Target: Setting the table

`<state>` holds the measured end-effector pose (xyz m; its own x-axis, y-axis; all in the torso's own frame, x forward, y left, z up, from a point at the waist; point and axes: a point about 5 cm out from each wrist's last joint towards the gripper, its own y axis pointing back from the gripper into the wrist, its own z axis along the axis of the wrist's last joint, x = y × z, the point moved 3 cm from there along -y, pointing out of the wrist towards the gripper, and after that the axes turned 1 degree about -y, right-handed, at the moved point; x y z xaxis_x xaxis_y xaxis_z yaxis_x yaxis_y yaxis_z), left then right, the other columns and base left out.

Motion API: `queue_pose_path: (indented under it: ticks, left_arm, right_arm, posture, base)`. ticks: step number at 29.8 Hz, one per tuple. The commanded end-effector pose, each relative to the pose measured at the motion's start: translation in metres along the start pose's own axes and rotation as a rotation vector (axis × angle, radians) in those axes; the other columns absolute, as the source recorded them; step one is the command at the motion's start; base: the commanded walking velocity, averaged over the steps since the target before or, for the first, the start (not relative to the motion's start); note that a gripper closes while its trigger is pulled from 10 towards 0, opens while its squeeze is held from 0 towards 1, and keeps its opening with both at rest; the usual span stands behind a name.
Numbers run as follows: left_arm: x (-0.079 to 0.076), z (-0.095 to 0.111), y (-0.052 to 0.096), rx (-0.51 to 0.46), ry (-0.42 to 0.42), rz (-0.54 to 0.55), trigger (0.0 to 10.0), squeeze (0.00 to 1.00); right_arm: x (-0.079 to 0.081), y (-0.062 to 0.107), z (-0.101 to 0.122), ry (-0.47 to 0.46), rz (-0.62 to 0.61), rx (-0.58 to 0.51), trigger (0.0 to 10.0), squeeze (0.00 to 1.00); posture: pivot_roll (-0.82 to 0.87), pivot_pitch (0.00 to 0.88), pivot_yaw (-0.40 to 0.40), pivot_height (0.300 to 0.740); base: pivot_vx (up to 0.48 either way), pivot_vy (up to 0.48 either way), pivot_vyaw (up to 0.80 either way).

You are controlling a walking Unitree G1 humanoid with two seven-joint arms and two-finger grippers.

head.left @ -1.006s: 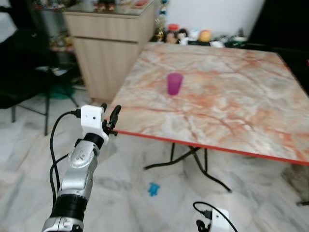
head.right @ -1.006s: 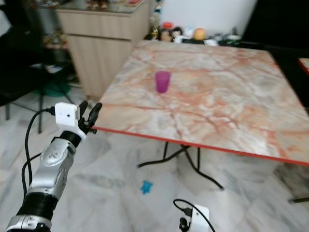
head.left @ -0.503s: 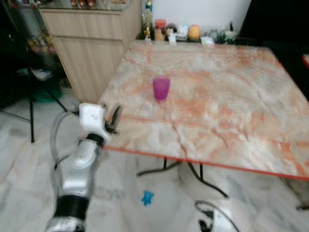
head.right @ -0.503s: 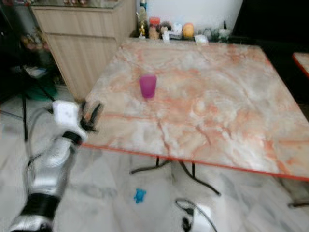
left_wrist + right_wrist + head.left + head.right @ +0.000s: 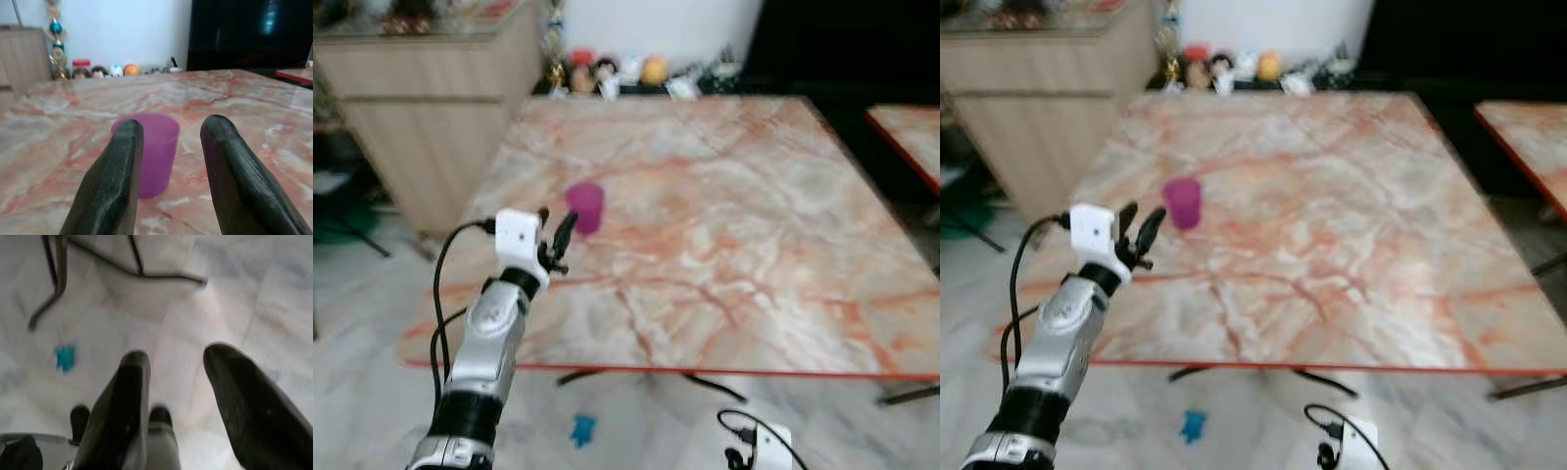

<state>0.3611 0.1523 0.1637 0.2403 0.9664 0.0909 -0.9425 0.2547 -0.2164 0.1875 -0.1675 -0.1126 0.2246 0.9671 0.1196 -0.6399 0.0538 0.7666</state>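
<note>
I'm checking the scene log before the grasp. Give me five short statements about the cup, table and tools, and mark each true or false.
1. The purple plastic cup stands upright on the marble-patterned table. True.
2. The left tool is shut on the cup. False: it is open, short of the cup.
3. The right tool points at the floor. True.
4. The cup lies tipped over. False: upright.
5. A plate sits beside the cup. False: no plate there.
</note>
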Motion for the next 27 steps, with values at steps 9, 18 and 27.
queue_pose_path:
  ticks: [9, 18, 27]
  left_arm:
    - [0.005, 0.008, -0.004, -0.016, 0.070, 0.029, 10.0, 0.00]
    - [0.024, 0.019, -0.011, -0.048, 0.101, 0.137, 10.0, 0.00]
    - [0.028, 0.004, 0.006, -0.005, 0.050, 0.164, 10.0, 0.00]
  right_arm:
    - [0.004, 0.001, -0.005, 0.018, 0.013, 0.016, 10.0, 0.00]
    - [0.006, 0.001, -0.007, 0.033, 0.022, 0.020, 10.0, 0.00]
    - [0.005, 0.002, -0.009, 0.036, 0.018, 0.027, 10.0, 0.00]
  posture:
    - [0.16, 0.025, -0.029, 0.740]
    - [0.16, 0.034, -0.029, 0.740]
    - [0.16, 0.044, -0.033, 0.740]
  base:
    - [0.000, 0.000, 0.00]
    - [0.000, 0.000, 0.00]
    - [0.000, 0.000, 0.00]
